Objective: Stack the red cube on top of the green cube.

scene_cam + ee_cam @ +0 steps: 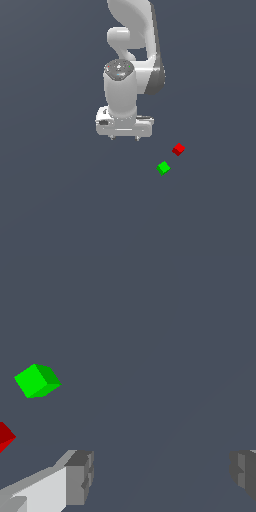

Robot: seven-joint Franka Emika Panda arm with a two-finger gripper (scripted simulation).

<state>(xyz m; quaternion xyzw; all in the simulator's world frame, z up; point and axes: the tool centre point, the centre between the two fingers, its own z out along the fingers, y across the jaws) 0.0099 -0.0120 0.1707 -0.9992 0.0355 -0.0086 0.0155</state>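
Exterior view shows my gripper (124, 137) empty, jaws apart, clear of the red cube (178, 149) beside the green cube (163, 168) mid-worktop, no edge visible; judging this step 1, I must reach red.

We see flat, even simulator lighting in both views, over a uniform dull blue-grey ground with no glare. The white arm (127, 75) is brightest on its left flank and shades to dark grey along its right edge, so light seems to come from the frame's left. The red cube (178, 149) and green cube (163, 168) show lighter top faces, darker sides and no cast shadows. Edges look slightly jagged; nothing is blurred, and we notice no edge distortion.
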